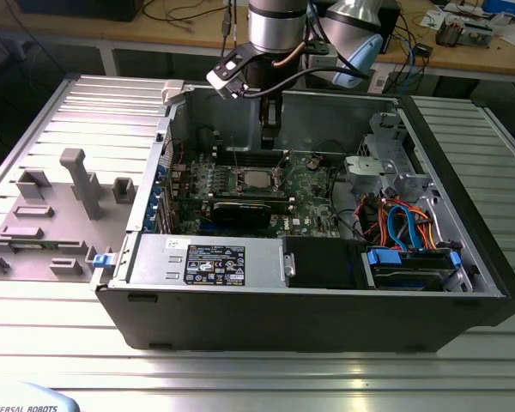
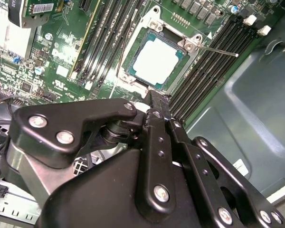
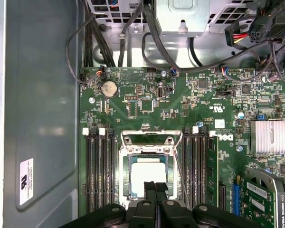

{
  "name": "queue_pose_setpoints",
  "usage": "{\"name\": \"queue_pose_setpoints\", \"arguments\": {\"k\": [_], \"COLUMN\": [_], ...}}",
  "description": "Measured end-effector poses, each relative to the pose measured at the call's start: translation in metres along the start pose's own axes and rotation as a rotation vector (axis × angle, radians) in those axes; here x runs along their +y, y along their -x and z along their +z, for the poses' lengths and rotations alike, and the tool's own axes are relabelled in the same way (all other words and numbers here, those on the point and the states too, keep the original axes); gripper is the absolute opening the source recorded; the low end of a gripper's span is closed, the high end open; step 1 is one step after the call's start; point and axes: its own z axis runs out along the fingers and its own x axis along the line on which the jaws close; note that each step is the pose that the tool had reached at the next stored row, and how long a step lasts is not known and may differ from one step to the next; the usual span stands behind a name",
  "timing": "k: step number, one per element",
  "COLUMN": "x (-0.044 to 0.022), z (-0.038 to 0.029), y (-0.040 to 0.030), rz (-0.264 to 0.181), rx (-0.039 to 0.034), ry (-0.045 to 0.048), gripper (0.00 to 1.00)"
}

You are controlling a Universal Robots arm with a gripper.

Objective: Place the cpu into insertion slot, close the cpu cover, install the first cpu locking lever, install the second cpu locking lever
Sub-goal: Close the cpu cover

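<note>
Right over the insertion slot [image 3: 125,175], the hand [image 3: 155,186] is pressed together & empty; cpu [image 3: 147,173] already sits inside, lever [image 2: 218,49] prob. not locked yet.

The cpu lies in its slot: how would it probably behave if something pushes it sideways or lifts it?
The cpu is a thin flat square, so probably light and unlikely to roll or tip. Its metal top looks smooth, perhaps slippery to pinch. The rim of the insertion slot surrounds it closely, so a sideways push should hardly move it.

Silvery square cpu [image 2: 154,61], lying flat inside metal-rimmed insertion slot [image 2: 174,76]
</note>
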Motion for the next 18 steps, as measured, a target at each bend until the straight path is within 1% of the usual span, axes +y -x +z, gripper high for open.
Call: {"name": "queue_pose_setpoints", "arguments": {"k": [3, 18], "x": [0.0035, 0.0091], "z": [0.0001, 0.0003], "y": [0.0, 0.0], "rz": [0.0, 0.0], "rx": [0.0, 0.0], "ry": [0.0, 0.0], "gripper": [0.11, 0.11]}}
